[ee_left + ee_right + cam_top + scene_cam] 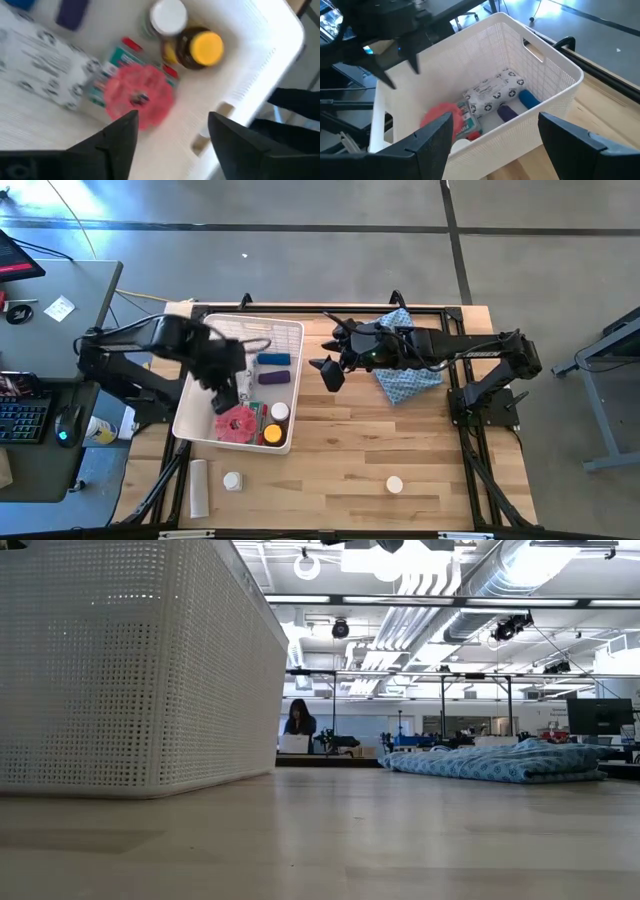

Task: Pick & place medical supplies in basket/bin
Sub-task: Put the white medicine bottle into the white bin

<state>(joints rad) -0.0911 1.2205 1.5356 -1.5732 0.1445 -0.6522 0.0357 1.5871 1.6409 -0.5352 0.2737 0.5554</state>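
The white lattice bin (290, 345) stands at the table's left. It holds a red disc (142, 97), an amber yellow-capped bottle (200, 47), a white-capped jar (167, 17), a green-white packet (117, 60), a white printed packet (495, 92), and a purple cylinder (275, 377) and a blue cylinder (273, 359). My left gripper (172, 140) hangs open above the bin's near end, over the red disc, with nothing between its fingers. My right gripper (495, 145) stands open and raised just right of the bin (545, 75), pointing toward it.
A blue patterned cloth (405, 375) lies at the far right, under the right arm. Near the front edge lie a white cylinder (199, 487), a white-capped jar (233, 480) and another white jar (395, 484). A person (298, 720) sits far off in the room.
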